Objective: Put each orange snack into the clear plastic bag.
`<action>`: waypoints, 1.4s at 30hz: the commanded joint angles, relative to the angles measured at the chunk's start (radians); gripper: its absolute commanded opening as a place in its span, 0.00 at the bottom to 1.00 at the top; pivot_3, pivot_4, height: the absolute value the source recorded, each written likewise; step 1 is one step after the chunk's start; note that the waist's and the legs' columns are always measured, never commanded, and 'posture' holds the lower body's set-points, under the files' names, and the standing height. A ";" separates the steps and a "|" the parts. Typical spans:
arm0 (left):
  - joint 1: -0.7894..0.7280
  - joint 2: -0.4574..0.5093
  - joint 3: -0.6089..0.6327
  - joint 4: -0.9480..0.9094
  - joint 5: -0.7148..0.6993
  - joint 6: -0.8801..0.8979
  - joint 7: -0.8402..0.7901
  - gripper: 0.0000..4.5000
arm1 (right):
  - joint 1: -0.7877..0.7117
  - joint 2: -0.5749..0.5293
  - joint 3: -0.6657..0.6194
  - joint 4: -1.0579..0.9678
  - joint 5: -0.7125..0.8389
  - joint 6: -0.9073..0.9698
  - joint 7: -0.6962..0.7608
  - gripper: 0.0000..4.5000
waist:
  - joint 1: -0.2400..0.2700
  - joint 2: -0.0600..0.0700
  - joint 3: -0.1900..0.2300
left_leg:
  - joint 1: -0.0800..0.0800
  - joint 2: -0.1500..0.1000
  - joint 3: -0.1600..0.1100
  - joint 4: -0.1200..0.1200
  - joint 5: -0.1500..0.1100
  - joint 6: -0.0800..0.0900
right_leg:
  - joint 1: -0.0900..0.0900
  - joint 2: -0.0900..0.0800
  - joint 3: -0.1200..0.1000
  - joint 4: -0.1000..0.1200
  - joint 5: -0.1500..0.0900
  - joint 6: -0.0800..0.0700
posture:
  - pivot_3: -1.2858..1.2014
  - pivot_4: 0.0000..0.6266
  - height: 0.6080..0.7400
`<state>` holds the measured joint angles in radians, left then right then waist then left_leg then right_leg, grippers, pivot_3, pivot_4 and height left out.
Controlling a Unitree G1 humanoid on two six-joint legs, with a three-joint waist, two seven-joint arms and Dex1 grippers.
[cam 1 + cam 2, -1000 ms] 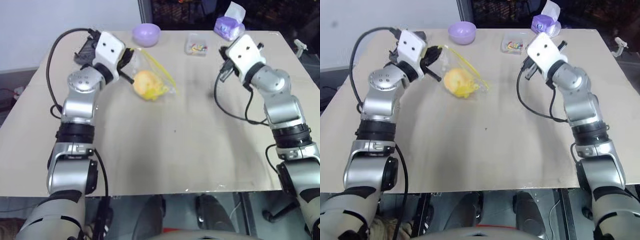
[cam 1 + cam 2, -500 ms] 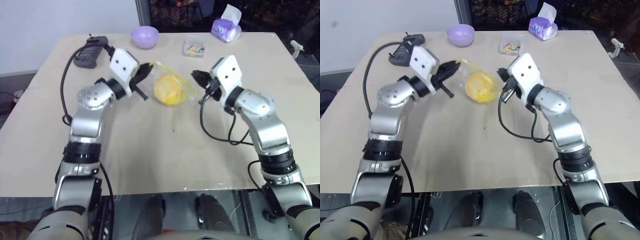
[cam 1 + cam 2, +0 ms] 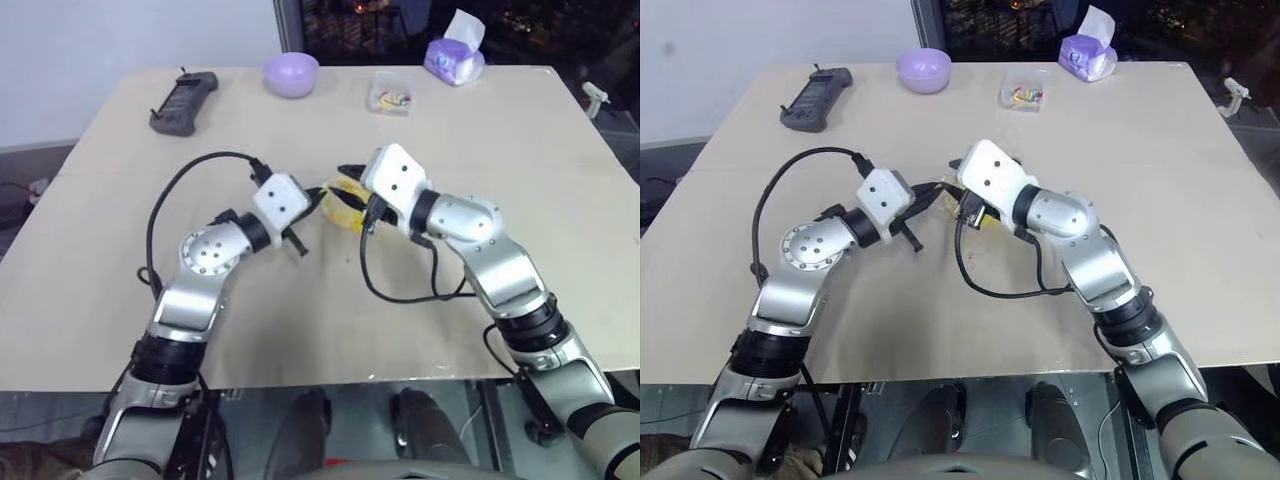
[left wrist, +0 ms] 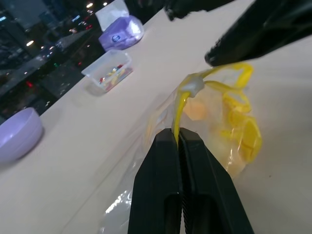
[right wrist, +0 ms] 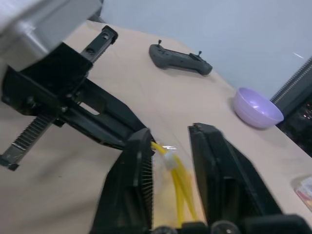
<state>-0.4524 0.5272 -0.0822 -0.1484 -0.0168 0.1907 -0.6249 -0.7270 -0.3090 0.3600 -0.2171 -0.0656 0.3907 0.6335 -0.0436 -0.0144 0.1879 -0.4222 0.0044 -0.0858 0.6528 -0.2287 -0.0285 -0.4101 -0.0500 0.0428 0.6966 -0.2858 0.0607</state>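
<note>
The orange snack (image 4: 229,127) sits inside the clear plastic bag (image 4: 161,146), which I see near the middle of the bench (image 3: 420,330), between my two arms. My left tool (image 4: 178,139) is clamped together on the bag's yellow seal strip (image 4: 181,105), right beside the white slider. My right tool (image 5: 169,146) has its fingers apart, straddling that same strip with the slider in the gap; I cannot tell whether they touch it. At the far edge I see a purple bowl (image 3: 291,73), a small clear box (image 3: 391,92), a tissue pack (image 3: 455,55) and a black controller (image 3: 182,102).
</note>
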 commanded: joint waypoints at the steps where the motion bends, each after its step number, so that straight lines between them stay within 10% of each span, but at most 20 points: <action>1: 0.010 -0.004 0.002 -0.060 0.017 -0.009 0.021 0.00 | -0.014 -0.003 0.019 -0.008 -0.033 -0.051 0.003 0.30 | 0.000 0.000 0.000 | 0.000 0.000 0.000 0.000 0.000 0.000 | 0.000 0.000 0.000 0.000 0.000 0.000 | 0.52 0.24 1.00; 19: 0.007 -0.023 0.009 -0.083 -0.006 0.035 0.013 0.00 | -0.039 -0.003 0.051 0.135 -0.207 -0.220 -0.046 0.30 | 0.000 0.000 0.000 | 0.000 0.000 0.000 0.000 0.001 -0.001 | 0.000 0.000 0.000 0.000 0.000 0.000 | 0.52 0.24 1.00; 24: 0.011 -0.023 0.012 -0.089 -0.009 0.039 0.010 0.00 | -0.039 0.004 0.043 0.143 -0.223 -0.230 -0.049 0.02 | 0.001 0.000 0.000 | 0.000 0.000 0.000 0.000 0.001 -0.001 | 0.000 0.000 0.000 0.000 0.000 0.000 | 0.52 0.24 1.00; 42: 0.010 -0.013 0.019 -0.088 -0.022 0.046 0.006 0.00 | -0.047 -0.038 0.052 0.164 -0.290 -0.280 -0.024 0.02 | 0.000 0.000 0.000 | 0.000 0.000 0.000 0.000 0.001 -0.001 | 0.000 0.000 0.000 0.000 0.000 0.000 | 0.52 0.24 1.00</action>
<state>-0.4372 0.5051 -0.0859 -0.1884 -0.0250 0.2408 -0.6158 -0.7443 -0.3387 0.4243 -0.0404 -0.3439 0.1193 0.6070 -0.0434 -0.0144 0.1879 -0.4221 0.0044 -0.0855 0.6528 -0.2281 -0.0296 -0.4101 -0.0500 0.0430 0.6965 -0.2858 0.0607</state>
